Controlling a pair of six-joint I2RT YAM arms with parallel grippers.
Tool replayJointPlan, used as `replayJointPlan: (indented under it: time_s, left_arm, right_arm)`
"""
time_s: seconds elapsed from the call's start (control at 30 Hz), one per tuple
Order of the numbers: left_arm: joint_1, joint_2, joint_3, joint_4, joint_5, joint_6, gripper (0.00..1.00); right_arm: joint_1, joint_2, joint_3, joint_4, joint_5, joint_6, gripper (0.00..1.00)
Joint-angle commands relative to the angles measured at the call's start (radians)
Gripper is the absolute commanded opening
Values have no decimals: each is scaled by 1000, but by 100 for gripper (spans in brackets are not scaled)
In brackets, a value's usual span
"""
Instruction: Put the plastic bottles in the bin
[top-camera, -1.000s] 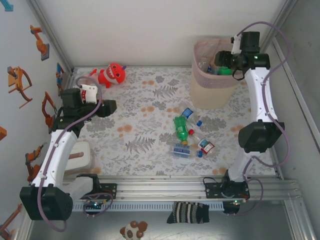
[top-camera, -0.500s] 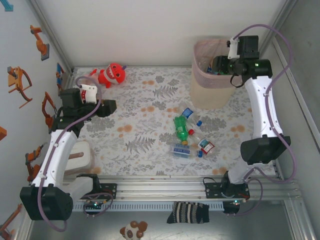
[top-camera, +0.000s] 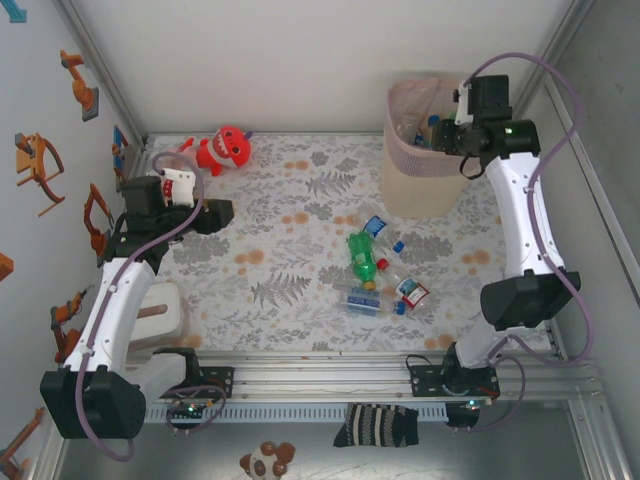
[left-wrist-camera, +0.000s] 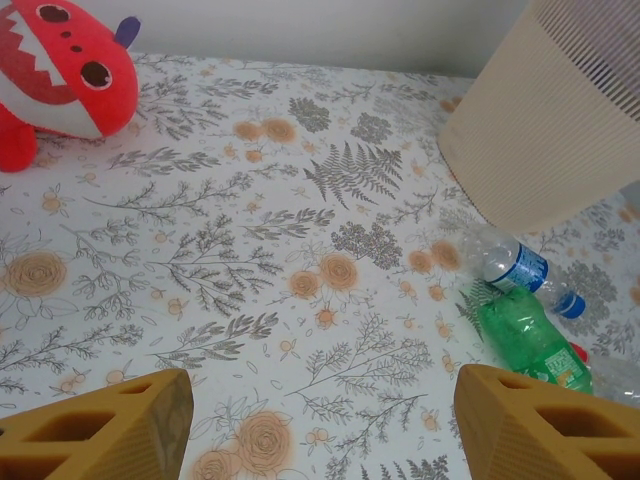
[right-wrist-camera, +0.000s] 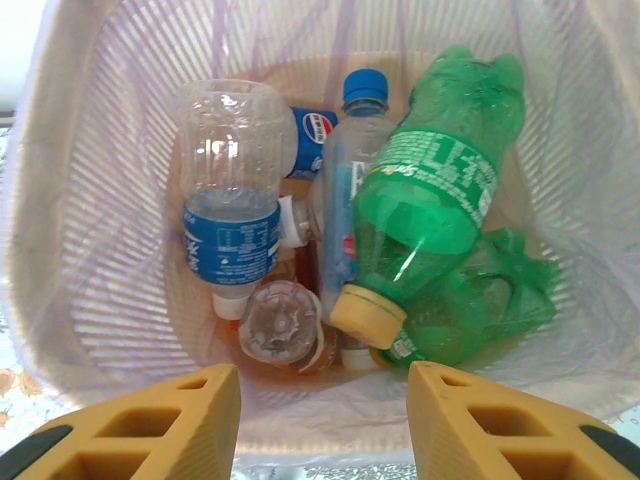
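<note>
Left claw (left-wrist-camera: 322, 400) and right claw (right-wrist-camera: 322, 385) gape empty; bin (right-wrist-camera: 60, 250) holds perhaps 6 bottles (right-wrist-camera: 430, 200); 1 red plush (left-wrist-camera: 60, 70).

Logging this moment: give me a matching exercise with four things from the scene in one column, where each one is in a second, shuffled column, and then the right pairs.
Things:
1. red plush toy
2. bin
3. green bottle outside the bin
4. right pincer

Places:
A. standing upright in the far right corner
B. lying on its side in the middle
C. in the far left corner
D. above the bin's mouth, jaws apart with nothing between them

Pairs: 1-C, 2-A, 3-B, 4-D
</note>
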Motion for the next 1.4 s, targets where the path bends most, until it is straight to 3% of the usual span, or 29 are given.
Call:
replayJointPlan:
  time_s: [0.0, 0.27, 0.5, 0.93, 1.37]
  left_arm:
    - [5, 0, 6, 22, 22, -3, 69]
    - [5, 7, 4, 21, 22, -3, 69]
    - [6, 13, 5, 22, 22, -4, 69]
    - [5, 15, 4, 23, 22, -4, 69]
    - [5, 23, 5, 25, 23, -6, 69]
  right_arm:
    - [73, -64, -17, -31, 24, 24, 47]
    - [310, -86, -110, -77, 132, 112, 47]
    - [443, -80, -290, -32, 168, 235, 59]
    - [547, 118, -482, 93, 186, 340, 76]
    - [563, 321, -483, 115, 232, 375, 77]
